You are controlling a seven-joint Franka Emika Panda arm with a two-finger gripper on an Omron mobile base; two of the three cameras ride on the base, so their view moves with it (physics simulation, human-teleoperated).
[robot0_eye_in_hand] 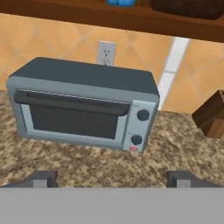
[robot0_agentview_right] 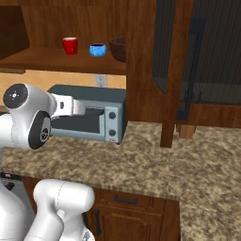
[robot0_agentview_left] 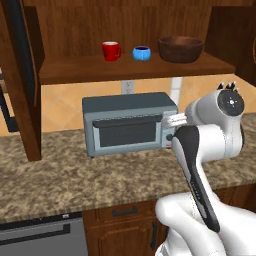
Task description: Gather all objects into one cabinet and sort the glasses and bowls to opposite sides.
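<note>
Nearest the camera on the hand, the two dark finger tips of the gripper stand spread wide apart with nothing between them, low over the speckled brown granite counter and facing the boxy grey toaster oven. Above it, on the open shelf of the dark brown wooden wall cabinet, the glossy red mug, the small bright-blue bowl and the wide dark-brown wooden bowl stand in a row, mug to the left and bowls to the right, each apart from its neighbour. The risk seems to lie in the reach upward: the arm might clip the toaster oven's top or the shelf's front edge, and a wide approach could knock the blue bowl into the red mug beside it. No brand, label or writing can be read on anything here.
</note>
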